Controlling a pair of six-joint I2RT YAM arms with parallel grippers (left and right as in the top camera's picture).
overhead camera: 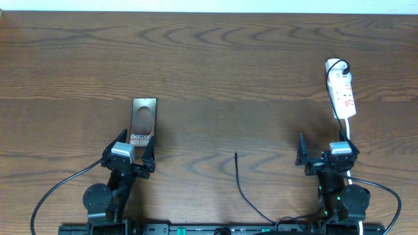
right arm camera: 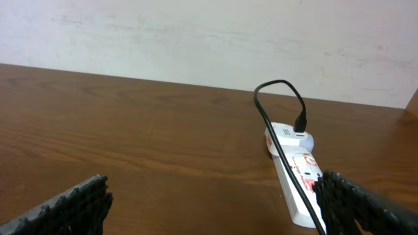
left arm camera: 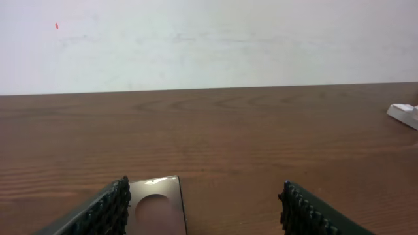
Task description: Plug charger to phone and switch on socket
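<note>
The phone lies flat on the table left of centre, its white lettering facing up; its far end shows in the left wrist view beside the left finger. My left gripper is open and empty, just over the phone's near end. The charger cable lies loose at front centre, its plug tip pointing away from me. The white socket strip lies at the right, with a black cable plugged in at its far end. My right gripper is open and empty, just short of the socket.
The socket's white cord runs toward the right arm. Black robot cables curve along the front edge. A pale wall stands behind the table's far edge.
</note>
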